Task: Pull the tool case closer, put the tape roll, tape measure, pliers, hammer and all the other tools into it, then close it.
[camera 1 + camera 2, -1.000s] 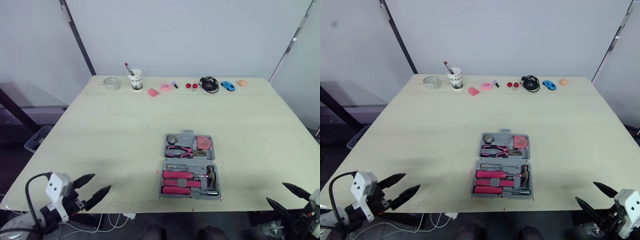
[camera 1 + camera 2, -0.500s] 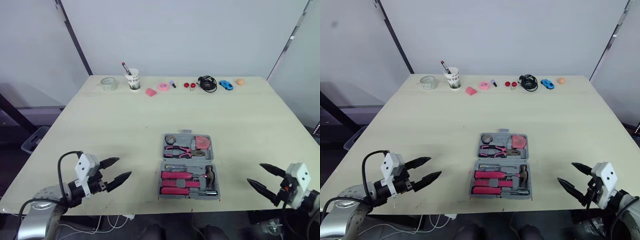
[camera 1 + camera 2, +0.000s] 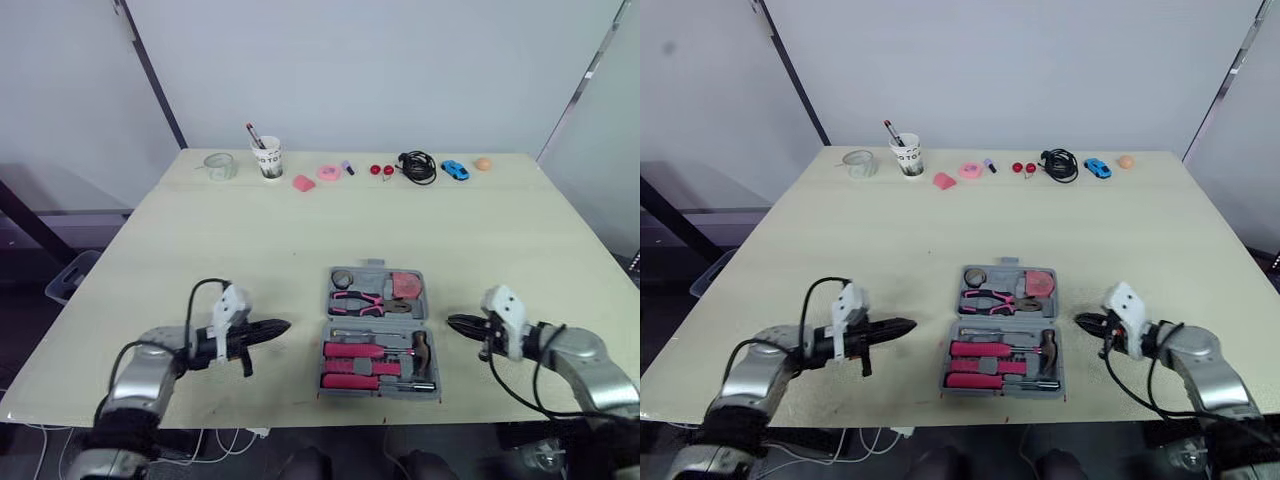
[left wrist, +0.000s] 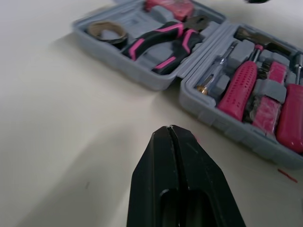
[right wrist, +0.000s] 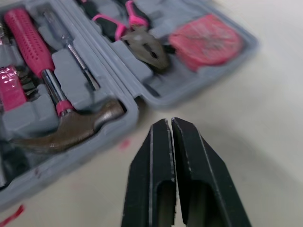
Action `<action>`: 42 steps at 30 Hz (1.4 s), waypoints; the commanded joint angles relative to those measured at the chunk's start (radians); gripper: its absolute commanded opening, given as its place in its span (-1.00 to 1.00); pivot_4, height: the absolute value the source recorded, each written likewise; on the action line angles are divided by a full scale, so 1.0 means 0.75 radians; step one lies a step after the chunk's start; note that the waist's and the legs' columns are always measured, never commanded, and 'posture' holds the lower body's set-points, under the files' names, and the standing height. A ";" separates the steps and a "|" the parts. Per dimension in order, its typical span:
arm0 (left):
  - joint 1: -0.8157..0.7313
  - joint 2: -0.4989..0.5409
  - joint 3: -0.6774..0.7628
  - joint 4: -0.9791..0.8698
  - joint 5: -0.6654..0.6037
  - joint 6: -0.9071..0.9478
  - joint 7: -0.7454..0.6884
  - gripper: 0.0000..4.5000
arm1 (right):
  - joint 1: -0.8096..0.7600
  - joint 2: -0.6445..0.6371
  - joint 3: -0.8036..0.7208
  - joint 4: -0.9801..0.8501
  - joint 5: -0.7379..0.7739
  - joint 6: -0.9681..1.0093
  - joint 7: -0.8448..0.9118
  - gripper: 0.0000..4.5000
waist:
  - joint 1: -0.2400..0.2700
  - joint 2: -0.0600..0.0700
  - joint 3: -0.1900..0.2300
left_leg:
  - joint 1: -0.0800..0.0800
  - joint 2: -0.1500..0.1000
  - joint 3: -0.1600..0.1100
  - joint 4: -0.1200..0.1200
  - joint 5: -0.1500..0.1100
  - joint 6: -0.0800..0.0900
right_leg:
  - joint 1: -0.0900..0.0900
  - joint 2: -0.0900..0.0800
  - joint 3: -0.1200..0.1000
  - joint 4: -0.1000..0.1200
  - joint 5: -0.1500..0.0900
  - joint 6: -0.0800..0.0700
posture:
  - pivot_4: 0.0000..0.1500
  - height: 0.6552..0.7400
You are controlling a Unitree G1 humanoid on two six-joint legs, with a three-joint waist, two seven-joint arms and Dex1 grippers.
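Observation:
An open grey tool case (image 3: 378, 319) lies at the table's near middle. Its far half holds a tape roll (image 3: 343, 278), pink-handled pliers (image 3: 365, 301) and a pink tape measure (image 3: 405, 285). The near half holds a hammer (image 3: 420, 350) and pink-handled screwdrivers (image 3: 355, 350). My left gripper (image 3: 285, 325) is shut and empty, pointing at the case's left side a short gap away. My right gripper (image 3: 452, 322) is shut and empty too, just right of the case. In the right wrist view the shut tips (image 5: 168, 121) sit near the hammer head (image 5: 75, 125).
Along the table's far edge stand a clear glass (image 3: 220, 166), a paper cup with pens (image 3: 268, 158), small pink items (image 3: 330, 173), a coiled black cable (image 3: 418, 167), a blue toy car (image 3: 455, 170) and an orange ball (image 3: 484, 163).
Both arms have swung in from the near table edge to either side of the case. Both grippers have gone from open to shut.

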 commanded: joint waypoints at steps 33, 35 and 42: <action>-0.396 -0.280 -0.179 0.682 0.316 -0.371 -0.031 -1.00 | -0.142 0.092 0.134 0.205 -0.209 -0.168 0.039 -0.99 | 0.001 0.000 0.000 | -0.003 0.000 -0.003 0.002 0.000 0.000 | 0.000 0.000 -0.002 0.001 0.000 0.001 | 1.00 1.00; -0.399 -0.284 -0.180 0.686 0.320 -0.377 -0.030 -1.00 | -0.140 0.095 0.136 0.202 -0.208 -0.170 0.041 -0.99 | 0.001 0.000 0.000 | -0.003 0.000 -0.003 0.002 0.000 0.000 | 0.000 0.000 -0.002 0.001 0.000 0.001 | 1.00 1.00; -0.411 -0.300 -0.180 0.705 0.329 -0.385 -0.025 -1.00 | -0.144 0.094 0.138 0.201 -0.212 -0.177 0.048 -0.99 | 0.001 0.000 -0.001 | -0.003 0.000 -0.003 0.002 0.000 0.000 | 0.000 0.000 -0.003 0.001 0.000 0.001 | 1.00 1.00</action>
